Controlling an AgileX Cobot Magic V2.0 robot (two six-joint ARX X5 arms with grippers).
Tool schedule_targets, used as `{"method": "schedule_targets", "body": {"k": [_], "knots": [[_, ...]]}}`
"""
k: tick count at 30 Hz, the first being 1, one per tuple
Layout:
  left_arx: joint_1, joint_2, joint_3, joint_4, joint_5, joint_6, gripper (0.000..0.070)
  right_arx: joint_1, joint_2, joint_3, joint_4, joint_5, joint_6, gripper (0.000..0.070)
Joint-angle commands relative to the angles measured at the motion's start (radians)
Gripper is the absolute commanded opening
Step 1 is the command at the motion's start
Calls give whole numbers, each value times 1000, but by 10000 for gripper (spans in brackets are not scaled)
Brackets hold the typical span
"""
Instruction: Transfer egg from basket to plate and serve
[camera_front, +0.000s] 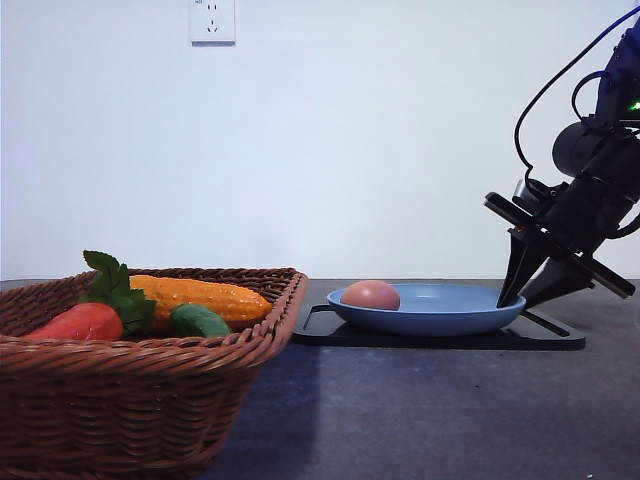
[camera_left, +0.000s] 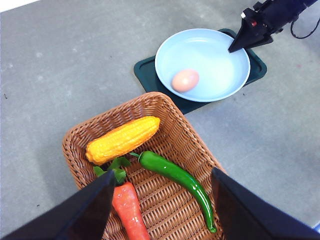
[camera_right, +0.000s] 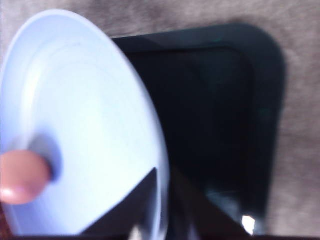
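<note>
The egg (camera_front: 370, 294) is set on the plate (camera_front: 450, 318), which is carried by a tray (camera_front: 545, 336) right of the basket (camera_front: 140, 400).

Even, bright indoor light; white wall (camera_front: 400, 150) evenly lit in the front view, basket (camera_front: 130, 390) casting a soft dark shadow at lower centre. Left wrist view sharp, with mild glare whitening the plate (camera_left: 220, 55). Right wrist view heavily blurred throughout; egg (camera_right: 20, 177) smeared at lower left
</note>
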Motion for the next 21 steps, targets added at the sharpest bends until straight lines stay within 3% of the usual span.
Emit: {"method": "schedule_targets", "body": {"k": [1,14,18,21], "knots": [[-6,16,15,9,-5,-5,392,3,16,23,5,17,-7,258],[-6,40,15,56,-21,7,377,-23,-65,28,-111,19,-43,262],[-3,51,15,132,-27,50,256,-24,-153,27,-149,19,-60,190],[8,66,15,180,-27,93,90,-23,-244,26,-177,27,-78,98]]}}
